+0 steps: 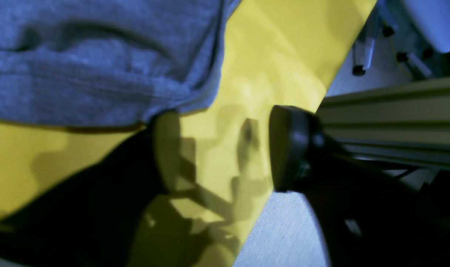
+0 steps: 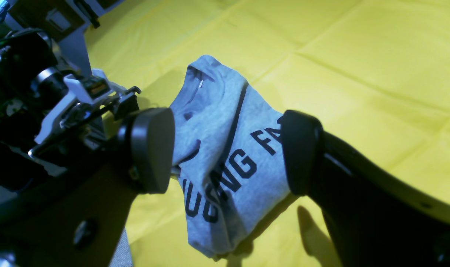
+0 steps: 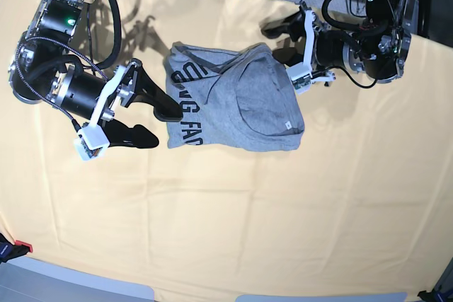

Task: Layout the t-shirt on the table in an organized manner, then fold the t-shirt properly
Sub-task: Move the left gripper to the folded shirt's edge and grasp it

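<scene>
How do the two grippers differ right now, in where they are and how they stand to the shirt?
The right gripper is at the t-shirt's lettered edge, jaws wide open toward it. The left gripper is at the opposite, plain grey edge near the table's far side, jaws parted less. Neither holds the cloth.

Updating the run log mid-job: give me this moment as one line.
t-shirt: bunched on table, unfolded | left tool: open, empty, beside shirt edge | right tool: open at lettered side
</scene>
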